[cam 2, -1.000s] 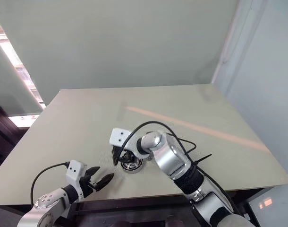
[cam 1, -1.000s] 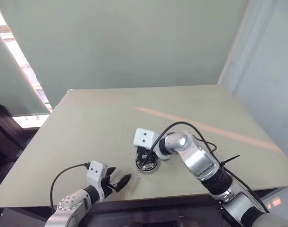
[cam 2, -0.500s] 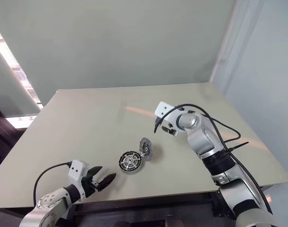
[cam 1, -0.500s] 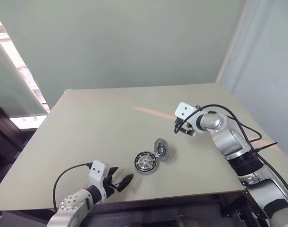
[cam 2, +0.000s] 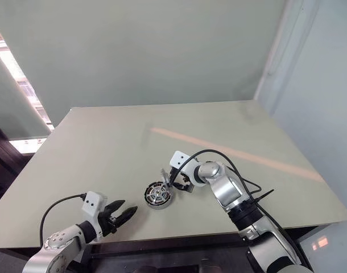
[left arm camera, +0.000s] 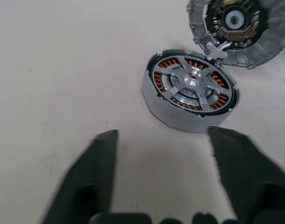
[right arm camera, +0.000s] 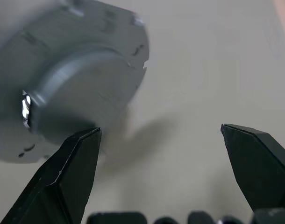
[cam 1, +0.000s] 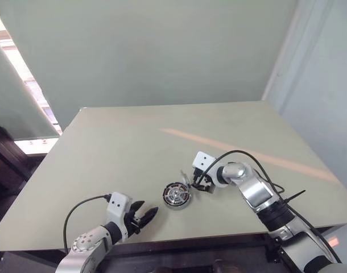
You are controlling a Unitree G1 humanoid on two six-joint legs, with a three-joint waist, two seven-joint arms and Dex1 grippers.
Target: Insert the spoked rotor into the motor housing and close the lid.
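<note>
1. Resting upright near the front of the flat beige table (cam 1: 116, 142): the small round silver-rimmed motor housing (left arm camera: 154, 100), well within reach of both arms.
2. Lying inside that cup, over the ring of copper-orange windings: the shiny silver spoked rotor (left arm camera: 195, 75), seemingly seated already.
3. Leaning tilted on edge against the housing's far rim, inner face turned towards it: the thin dull-grey round lid (left arm camera: 236, 21), not yet closed.
4. Hovering just behind the lid with black fingers spread wide and gripping nothing: the right gripper (right arm camera: 160, 133), probably lining up to tip the lid down.
5. Waiting near the table's front edge, pointing at the housing, jaws apart and empty: the left gripper (left arm camera: 163, 133).
</note>
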